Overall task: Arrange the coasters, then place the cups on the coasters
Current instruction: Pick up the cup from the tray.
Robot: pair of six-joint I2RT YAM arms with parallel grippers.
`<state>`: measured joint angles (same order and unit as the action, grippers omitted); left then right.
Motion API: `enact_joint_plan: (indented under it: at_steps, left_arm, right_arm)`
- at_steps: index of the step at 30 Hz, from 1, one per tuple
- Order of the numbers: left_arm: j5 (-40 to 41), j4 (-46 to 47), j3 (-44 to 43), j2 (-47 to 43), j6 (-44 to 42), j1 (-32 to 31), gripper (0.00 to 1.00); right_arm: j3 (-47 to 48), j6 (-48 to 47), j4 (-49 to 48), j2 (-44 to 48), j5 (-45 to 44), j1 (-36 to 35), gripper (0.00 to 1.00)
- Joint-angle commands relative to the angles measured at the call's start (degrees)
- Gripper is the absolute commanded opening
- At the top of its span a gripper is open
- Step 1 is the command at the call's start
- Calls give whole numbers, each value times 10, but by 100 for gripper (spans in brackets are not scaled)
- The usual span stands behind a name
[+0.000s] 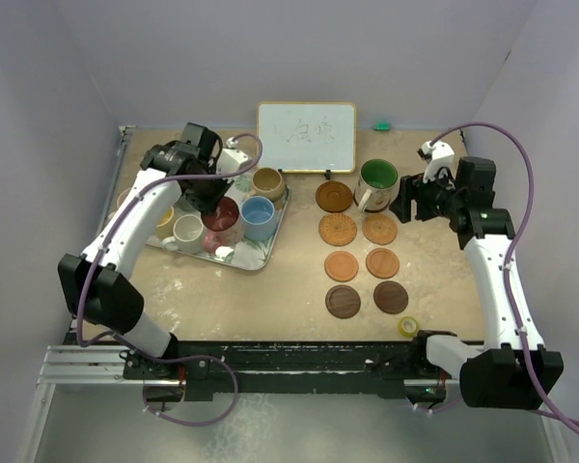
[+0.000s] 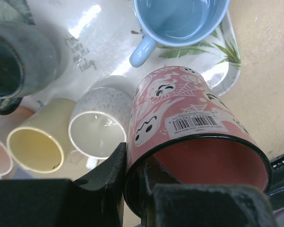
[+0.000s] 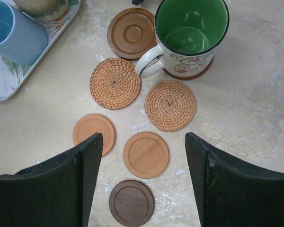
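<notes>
Several round coasters (image 1: 342,266) lie in two columns right of centre: woven (image 3: 115,83), orange (image 3: 93,133), tan (image 3: 146,154) and dark brown (image 3: 131,203). A green-lined cup (image 3: 189,35) stands on the back-right coaster. My right gripper (image 3: 144,142) hovers open over the coasters, holding nothing. Above the tray, my left gripper (image 2: 135,163) is shut on the rim of a pink ghost-patterned cup (image 2: 180,113), one finger inside and one outside. On the tray sit blue (image 2: 180,19), grey (image 2: 19,61), white (image 2: 99,123) and yellow (image 2: 40,142) cups.
The leaf-patterned tray (image 1: 261,253) lies at the left with a tan cup (image 1: 268,181) at its back. A whiteboard (image 1: 306,137) stands against the back wall. A small yellow tape roll (image 1: 408,326) sits near the front edge, right of the dark coasters.
</notes>
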<state>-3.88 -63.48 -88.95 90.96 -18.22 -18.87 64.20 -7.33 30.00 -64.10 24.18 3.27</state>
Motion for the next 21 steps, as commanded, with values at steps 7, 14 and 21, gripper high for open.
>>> enact_joint_plan:
  at_steps: [7,14,21]
  left_arm:
    - [-28,-37,-175,-26,8,-23,3]
    - [-7,-39,-261,34,23,-92,3]
    - [-3,-42,-379,134,45,-141,3]
  right_arm:
    - [-6,-10,-28,32,-20,8,93]
    - [-3,-10,-25,38,-26,11,100]
    - [-3,-9,-28,44,-27,18,100]
